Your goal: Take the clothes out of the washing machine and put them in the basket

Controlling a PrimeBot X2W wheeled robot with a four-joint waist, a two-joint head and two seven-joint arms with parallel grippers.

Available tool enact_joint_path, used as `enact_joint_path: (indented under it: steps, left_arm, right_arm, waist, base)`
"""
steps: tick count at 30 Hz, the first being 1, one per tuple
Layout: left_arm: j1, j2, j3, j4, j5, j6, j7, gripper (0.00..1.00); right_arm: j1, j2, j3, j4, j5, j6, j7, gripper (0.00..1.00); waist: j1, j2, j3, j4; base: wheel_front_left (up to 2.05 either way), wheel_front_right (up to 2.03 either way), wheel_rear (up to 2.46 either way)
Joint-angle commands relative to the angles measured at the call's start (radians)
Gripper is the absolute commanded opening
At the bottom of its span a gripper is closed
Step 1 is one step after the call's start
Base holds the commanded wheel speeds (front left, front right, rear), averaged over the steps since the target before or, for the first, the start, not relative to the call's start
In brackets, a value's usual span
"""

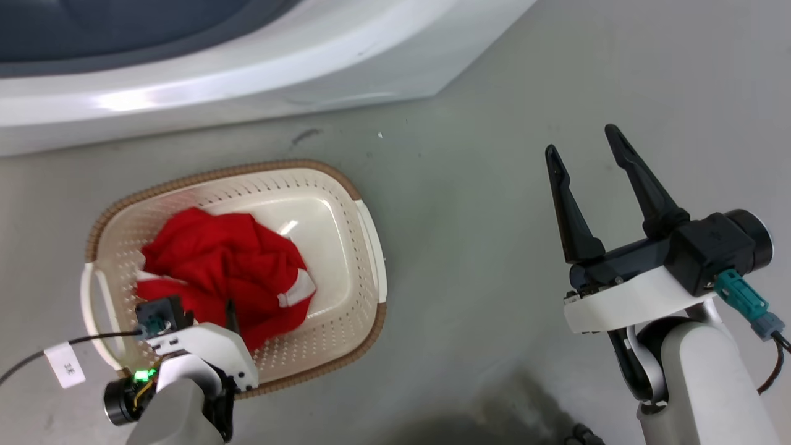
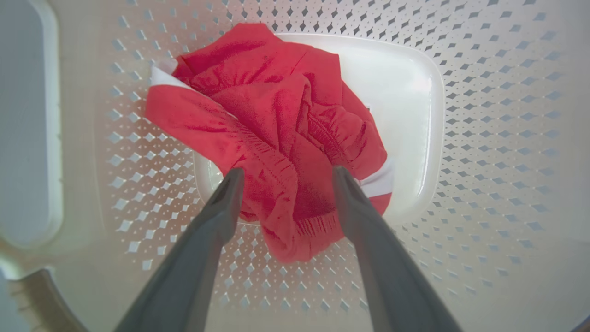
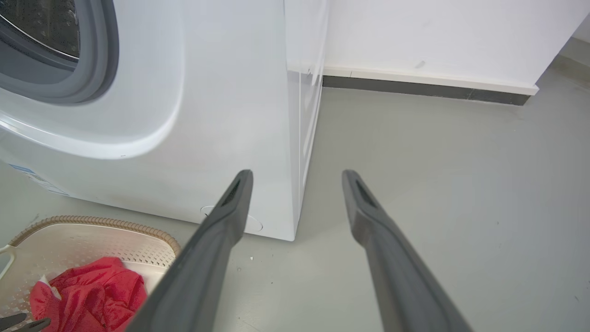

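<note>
The clothes [image 2: 276, 110] were seen in the basket [image 2: 484, 115], straddled by the wide-spread left tool [image 2: 286, 171], while the right tool [image 1: 581, 138] was held equally spread, well apart.

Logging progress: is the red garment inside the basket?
Inside: the clothes lie crumpled in the basket, left gripper open over them.
</note>
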Motion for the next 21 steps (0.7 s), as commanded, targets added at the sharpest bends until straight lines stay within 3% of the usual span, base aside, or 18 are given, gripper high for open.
enact_joint_path:
  steps: [1, 9, 21]
  left_arm:
    - [0.015, -0.007, 0.005, -0.002, -0.005, -0.004, -0.002, 1.0]
    - [0.12, -0.034, 0.017, -0.053, -0.001, -0.02, -0.002, 1.0]
    - [0.317, -0.068, 0.062, -0.316, 0.04, -0.011, -0.002, 1.0]
  right_arm:
    - [0.01, 0.002, -0.003, 0.006, -0.006, -0.001, -0.006, 1.0]
    - [0.072, 0.001, -0.02, 0.03, -0.02, -0.001, 0.006, 1.0]
    - [0.186, 0.002, -0.036, 0.014, -0.04, -0.001, 0.05, 1.0]
  waist:
    - [-0.0001, 0.0, -0.062, 0.022]
    - [-0.0001, 0.0, -0.26, 0.064]
    - [-0.0001, 0.0, -0.468, 0.107]
  base:
    - [0.0, 0.0, 0.0]
    - [0.0, 0.0, 0.0]
    - [0.0, 0.0, 0.0]
